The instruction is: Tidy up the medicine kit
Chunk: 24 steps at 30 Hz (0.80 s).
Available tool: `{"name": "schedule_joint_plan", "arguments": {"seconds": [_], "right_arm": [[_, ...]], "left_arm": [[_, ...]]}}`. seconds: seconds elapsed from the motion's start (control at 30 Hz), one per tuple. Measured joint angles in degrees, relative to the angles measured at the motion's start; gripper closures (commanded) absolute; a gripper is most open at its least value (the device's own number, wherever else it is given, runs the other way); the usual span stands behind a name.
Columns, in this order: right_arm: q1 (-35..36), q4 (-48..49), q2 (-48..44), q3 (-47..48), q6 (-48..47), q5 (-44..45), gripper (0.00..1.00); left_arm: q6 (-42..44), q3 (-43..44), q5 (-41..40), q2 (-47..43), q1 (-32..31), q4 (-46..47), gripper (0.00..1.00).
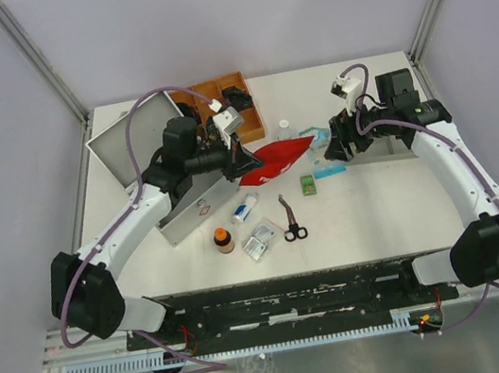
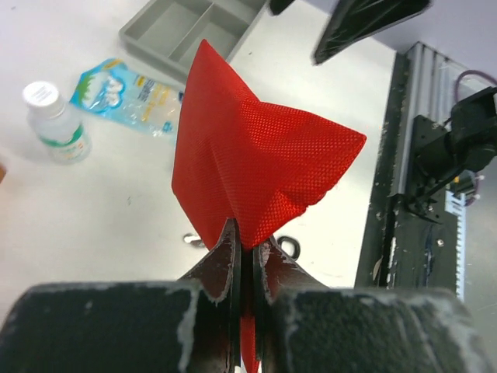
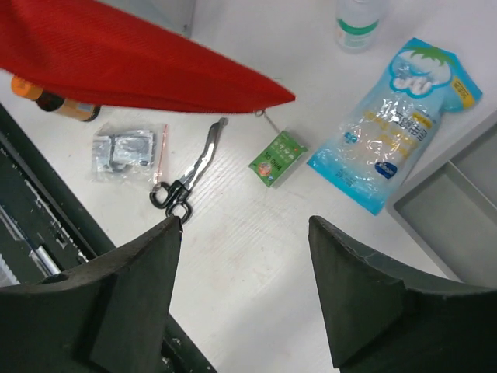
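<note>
The medicine kit (image 1: 187, 214) is a silver-grey box at the left of the table, with its lid (image 1: 132, 141) standing open. My left gripper (image 1: 243, 162) hangs just to the right of the kit and is shut on a red mesh cloth (image 1: 275, 157). In the left wrist view the cloth (image 2: 248, 155) fans out from between the closed fingers of the left gripper (image 2: 250, 242). My right gripper (image 3: 245, 223) is open and holds nothing. It hovers above the blue packet to the right of the cloth (image 3: 116, 66), apart from it.
A brown wooden tray (image 1: 237, 102) sits at the back. A small white bottle (image 1: 285, 129), a blue packet (image 3: 396, 124), a green sachet (image 3: 278, 158), scissors (image 3: 190, 171), a clear plastic packet (image 3: 124, 148), an amber bottle (image 1: 224, 239) and a white tube (image 1: 244, 208) lie loose. A shallow grey tray (image 2: 194, 27) stands at the right.
</note>
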Motion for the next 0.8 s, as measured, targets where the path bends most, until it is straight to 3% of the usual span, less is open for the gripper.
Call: {"name": "schedule_joint_plan", "arguments": {"seconds": [0.2,0.43,0.63,0.8], "right_arm": [[0.0,-4.6,-4.1,0.1,-3.3,-3.4,0.24],[0.0,-4.8,-10.5,-3.0,-3.1,-4.3,0.24],[0.0,-4.2,-12.0,-5.9,-2.7,-4.1,0.24],[0.0,-4.1,-12.0,-7.1,-2.7,-3.6,0.24]], "left_arm": [[6.6,2.8,-6.6,-5.5,3.1,-12.8,0.97],[7.2,7.3,-11.4,-12.4,15.6,-21.4,0.97],[2.1,8.9,-4.1,-10.4,30.7,-27.2,0.97],[-1.6,6.8,1.2,-8.5,36.5,-29.1,0.97]]}}
